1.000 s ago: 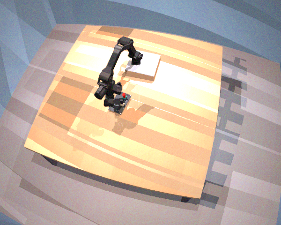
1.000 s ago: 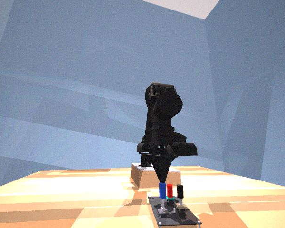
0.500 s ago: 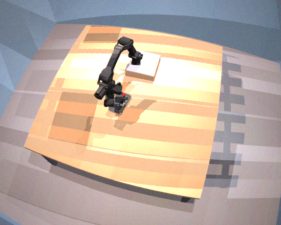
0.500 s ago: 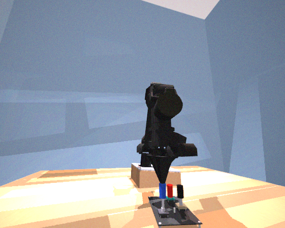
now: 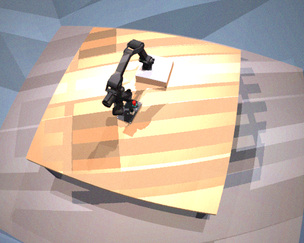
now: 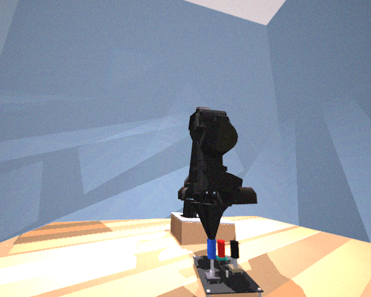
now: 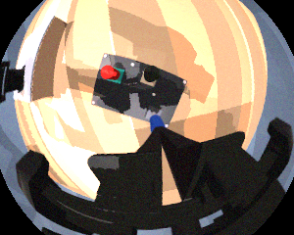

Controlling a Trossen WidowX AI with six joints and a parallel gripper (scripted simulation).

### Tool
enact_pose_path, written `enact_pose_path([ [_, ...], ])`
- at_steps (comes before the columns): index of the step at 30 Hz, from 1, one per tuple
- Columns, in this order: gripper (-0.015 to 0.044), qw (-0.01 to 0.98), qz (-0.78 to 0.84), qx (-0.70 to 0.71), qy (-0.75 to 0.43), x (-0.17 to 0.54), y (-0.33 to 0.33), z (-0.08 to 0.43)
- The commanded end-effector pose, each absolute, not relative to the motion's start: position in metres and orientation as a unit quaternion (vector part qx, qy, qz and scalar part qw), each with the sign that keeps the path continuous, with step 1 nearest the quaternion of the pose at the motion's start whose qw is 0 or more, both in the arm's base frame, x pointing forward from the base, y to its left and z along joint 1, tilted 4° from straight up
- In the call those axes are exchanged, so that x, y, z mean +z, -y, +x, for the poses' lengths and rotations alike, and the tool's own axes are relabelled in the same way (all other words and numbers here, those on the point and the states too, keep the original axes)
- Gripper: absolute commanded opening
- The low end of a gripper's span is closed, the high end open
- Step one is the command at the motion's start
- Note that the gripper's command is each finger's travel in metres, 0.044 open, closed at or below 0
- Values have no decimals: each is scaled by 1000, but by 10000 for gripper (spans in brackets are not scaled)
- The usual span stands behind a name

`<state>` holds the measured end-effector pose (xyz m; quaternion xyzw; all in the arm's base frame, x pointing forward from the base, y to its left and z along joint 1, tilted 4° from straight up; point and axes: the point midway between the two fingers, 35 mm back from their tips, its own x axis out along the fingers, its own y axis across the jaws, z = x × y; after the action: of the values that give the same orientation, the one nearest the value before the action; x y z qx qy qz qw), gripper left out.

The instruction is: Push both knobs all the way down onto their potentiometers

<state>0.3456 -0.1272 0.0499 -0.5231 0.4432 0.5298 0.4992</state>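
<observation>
The arm (image 5: 122, 62) (image 6: 208, 159) is black with bulky joints, ending in a black hand (image 6: 213, 237) (image 7: 159, 129) with tapering fingers.
</observation>
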Motion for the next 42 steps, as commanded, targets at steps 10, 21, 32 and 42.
enact_pose_path([
  [10,0,498,-523,530,-444,41,127,346],
  [21,0,498,-523,530,-444,37,127,346],
  [32,0,498,-523,530,-444,30,126,346],
  [42,0,498,-523,530,-444,25,126,347],
])
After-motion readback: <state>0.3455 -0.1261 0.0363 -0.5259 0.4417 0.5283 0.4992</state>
